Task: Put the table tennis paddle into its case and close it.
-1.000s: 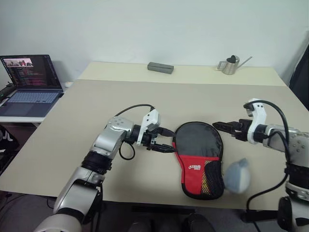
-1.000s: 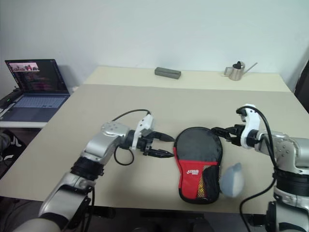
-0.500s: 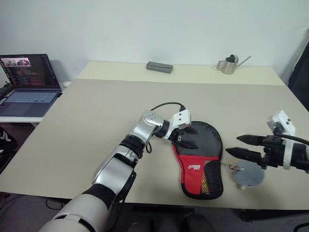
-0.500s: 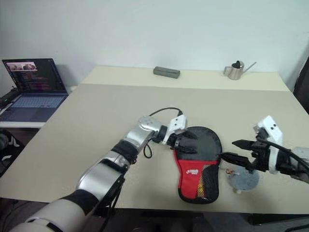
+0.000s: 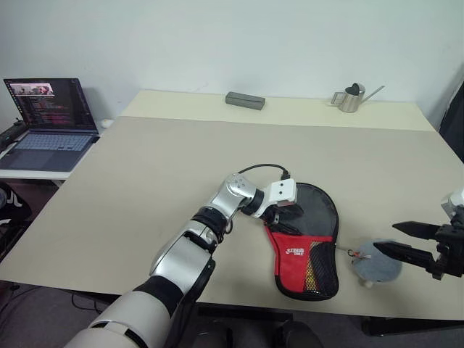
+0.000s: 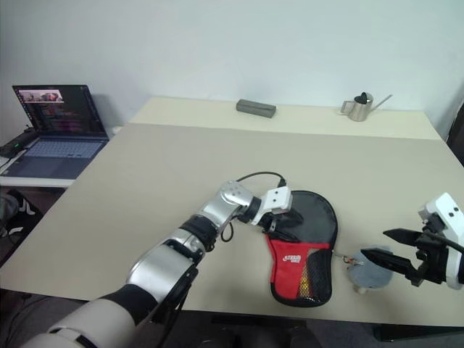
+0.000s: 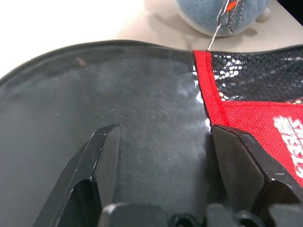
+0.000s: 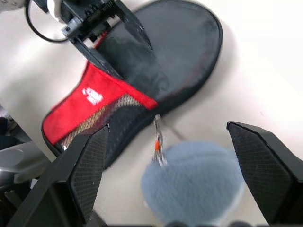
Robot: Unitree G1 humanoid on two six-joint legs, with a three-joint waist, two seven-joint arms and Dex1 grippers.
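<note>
Lying near the front edge of the beige surface (image 5: pixel 145 181), the case (image 5: pixel 304 239) showed smooth black fabric, a red panel and mesh. Wide bare room stretched behind it. The left claw (image 5: pixel 281 215) sat spread on its black top, gripping nothing; the right claw (image 5: pixel 407 241) gaped wide over a grey-blue soft lump (image 5: pixel 377 262).

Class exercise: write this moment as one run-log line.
left gripper: open over case | right gripper: open, empty, beside grey-blue lump | case: flat on table
</note>
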